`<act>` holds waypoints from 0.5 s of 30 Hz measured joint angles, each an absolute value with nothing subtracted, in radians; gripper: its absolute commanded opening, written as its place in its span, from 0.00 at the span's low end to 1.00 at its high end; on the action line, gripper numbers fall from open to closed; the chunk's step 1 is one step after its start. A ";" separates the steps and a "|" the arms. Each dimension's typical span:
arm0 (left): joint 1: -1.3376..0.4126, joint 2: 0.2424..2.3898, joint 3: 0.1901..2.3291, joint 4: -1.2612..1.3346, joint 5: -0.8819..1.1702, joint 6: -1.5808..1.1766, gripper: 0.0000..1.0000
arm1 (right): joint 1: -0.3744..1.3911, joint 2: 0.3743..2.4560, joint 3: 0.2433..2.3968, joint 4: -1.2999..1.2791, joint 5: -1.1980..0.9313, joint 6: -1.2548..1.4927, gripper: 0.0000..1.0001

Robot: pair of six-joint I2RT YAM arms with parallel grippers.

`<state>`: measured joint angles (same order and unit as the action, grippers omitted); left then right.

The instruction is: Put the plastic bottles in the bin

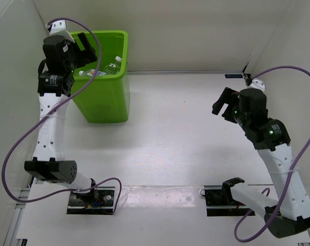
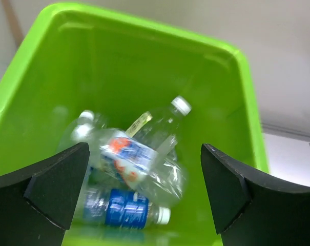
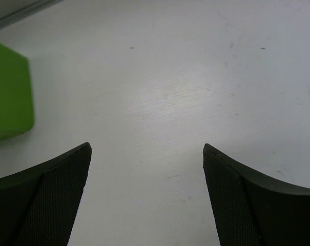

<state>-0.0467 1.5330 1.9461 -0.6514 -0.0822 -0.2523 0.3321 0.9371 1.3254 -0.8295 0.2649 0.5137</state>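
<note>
The lime-green bin (image 1: 108, 95) stands at the back left. My left gripper (image 1: 88, 48) hangs open and empty over its mouth. In the left wrist view the bin (image 2: 242, 92) holds the plastic bottles: a blue-labelled bottle (image 2: 125, 207) lies at the bottom, a red-labelled bottle (image 2: 131, 159) is blurred above it, a slim pale-labelled bottle (image 2: 162, 120) leans behind, and another bottle (image 2: 80, 128) lies at the left. Bottles (image 1: 112, 66) also show inside the bin from above. My right gripper (image 1: 224, 107) is open and empty above the table at the right.
White walls enclose the table on the left, back and right. The bin's corner (image 3: 8, 97) shows at the left of the right wrist view, over bare white table (image 3: 160, 87). Purple cables loop beside both arms.
</note>
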 measured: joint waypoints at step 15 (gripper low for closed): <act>-0.032 0.915 1.192 -0.430 -0.115 -0.279 1.00 | 0.360 1.081 1.392 -1.153 0.693 0.759 0.90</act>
<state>-0.0319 0.9150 1.1919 -0.4297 -0.1150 -0.2790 0.3603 1.0805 1.3918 -1.1534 0.6926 0.7586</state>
